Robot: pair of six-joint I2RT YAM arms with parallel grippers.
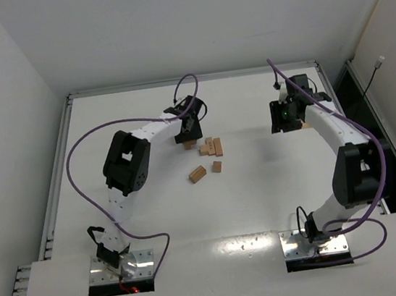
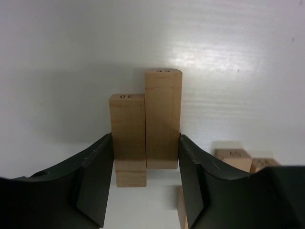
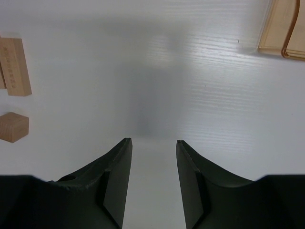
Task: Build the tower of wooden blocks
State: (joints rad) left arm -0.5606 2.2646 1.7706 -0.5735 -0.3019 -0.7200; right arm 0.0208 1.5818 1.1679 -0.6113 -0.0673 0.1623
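My left gripper [image 1: 186, 133] sits at the table's middle back, by the pile of wood blocks. In the left wrist view its jaws press on two long wood blocks lying side by side: one marked 30 [image 2: 127, 136] on the left and a longer-reaching one [image 2: 163, 119] on the right. I cannot tell if they are off the table. My right gripper [image 1: 284, 116] is open and empty over bare table at the back right [image 3: 152, 157]. Loose blocks [image 1: 211, 147] lie just right of the left gripper.
Two more blocks [image 1: 198, 174] [image 1: 216, 166] lie nearer the arms. The right wrist view shows a long block [image 3: 14, 67] and a small cube [image 3: 13, 127] at its left edge, and a tan wooden object [image 3: 283, 28] at top right. Two small blocks [image 2: 233, 159] lie right of the left fingers.
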